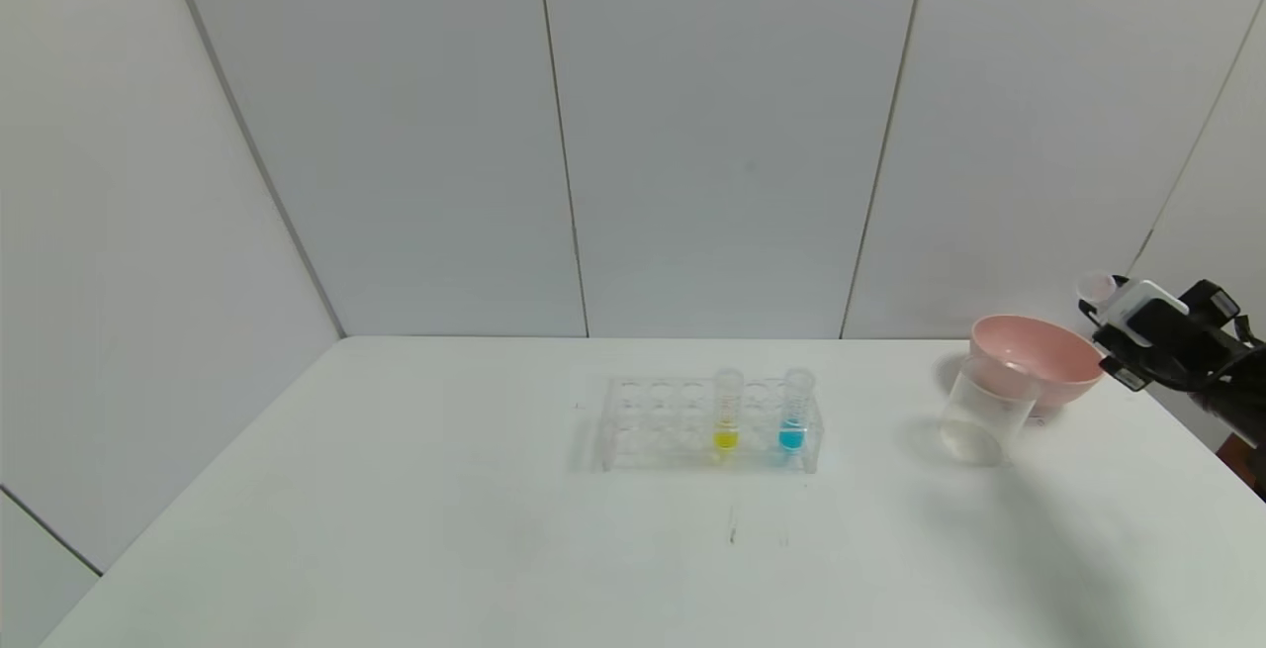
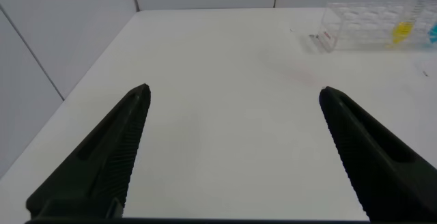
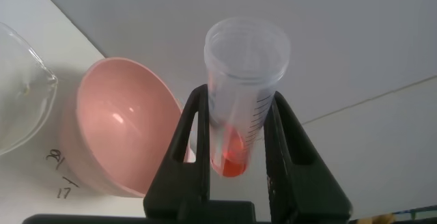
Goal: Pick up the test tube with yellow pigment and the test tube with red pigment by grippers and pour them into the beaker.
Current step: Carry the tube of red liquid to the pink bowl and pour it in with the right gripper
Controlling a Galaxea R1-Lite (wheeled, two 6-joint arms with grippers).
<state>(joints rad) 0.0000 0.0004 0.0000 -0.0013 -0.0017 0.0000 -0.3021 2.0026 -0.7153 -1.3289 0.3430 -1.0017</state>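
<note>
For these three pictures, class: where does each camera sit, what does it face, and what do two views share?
Head: high, facing table, rack, beaker; right gripper shows.
Left wrist: over table, open left gripper shows.
Right wrist: right gripper grips red tube beside pink bowl.
Shared: yellow tube, head and left wrist.

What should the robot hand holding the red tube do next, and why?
Probably swing the right gripper across to sit over the clear beaker. It is shut on the red tube, which has red liquid in it, but it hangs beyond the pink bowl, not above the beaker, so tipping now would likely miss. The left gripper waits open over bare table.
</note>
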